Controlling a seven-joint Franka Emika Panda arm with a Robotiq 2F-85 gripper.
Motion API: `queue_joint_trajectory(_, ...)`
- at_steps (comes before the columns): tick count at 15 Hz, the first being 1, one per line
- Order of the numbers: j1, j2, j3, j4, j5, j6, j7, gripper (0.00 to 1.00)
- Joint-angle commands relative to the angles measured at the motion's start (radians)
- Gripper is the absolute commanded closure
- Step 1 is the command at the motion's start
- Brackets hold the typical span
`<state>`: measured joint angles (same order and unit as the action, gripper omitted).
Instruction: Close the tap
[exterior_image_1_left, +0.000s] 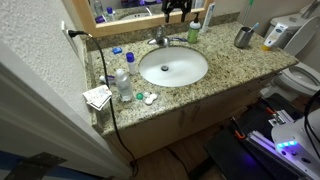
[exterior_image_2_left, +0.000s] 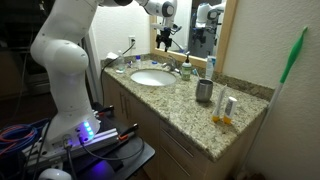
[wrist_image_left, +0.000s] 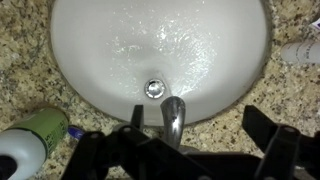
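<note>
The claw (wrist_image_left: 200, 130) hangs wide open above the tap (wrist_image_left: 174, 118), which stands at the rim of the basin (wrist_image_left: 95, 60), with a finger on either side of the spout. The basin glistens wet. No handle is gripped, so the closing turn appears not yet begun.

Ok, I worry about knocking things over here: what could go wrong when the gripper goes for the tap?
The open gripper hangs over the tap, and the green bottle lies close beside it, so a finger could knock it. Water seems to ripple in the basin, and a wrong turn might raise the flow. The tap is small and shiny, so the gripper may slip.
</note>
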<state>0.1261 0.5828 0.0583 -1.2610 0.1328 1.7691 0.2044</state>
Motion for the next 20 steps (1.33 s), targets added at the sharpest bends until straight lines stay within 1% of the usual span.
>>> queue_joint_trajectory(1,0.0,0.004,0.001,0.013,-0.001,-0.007,0.003,0.0)
queue_joint_trajectory(2,0.0,0.004,0.001,0.018,-0.001,-0.009,0.004,0.0)
queue_joint_trajectory(3,-0.003,0.033,0.005,0.044,0.013,0.002,0.008,0.0)
queue_joint_trajectory(6,-0.005,0.096,0.009,0.111,0.048,0.079,0.03,0.0)
queue_joint_trajectory(7,0.0,0.122,0.005,0.142,0.044,0.084,0.049,0.0)
queue_joint_trajectory(8,0.014,0.154,-0.006,0.184,0.018,0.065,0.07,0.0)
queue_joint_trajectory(11,0.027,0.24,-0.023,0.287,-0.006,0.088,0.136,0.0)
queue_joint_trajectory(12,0.012,0.168,-0.005,0.188,0.01,0.079,0.099,0.0)
queue_joint_trajectory(13,0.013,0.186,-0.006,0.206,0.009,0.081,0.104,0.0)
queue_joint_trajectory(16,0.014,0.185,-0.006,0.207,0.009,0.08,0.104,0.0)
queue_joint_trajectory(17,0.016,0.202,-0.011,0.218,0.002,0.07,0.112,0.0)
queue_joint_trajectory(20,0.026,0.231,-0.02,0.226,-0.006,0.125,0.138,0.0)
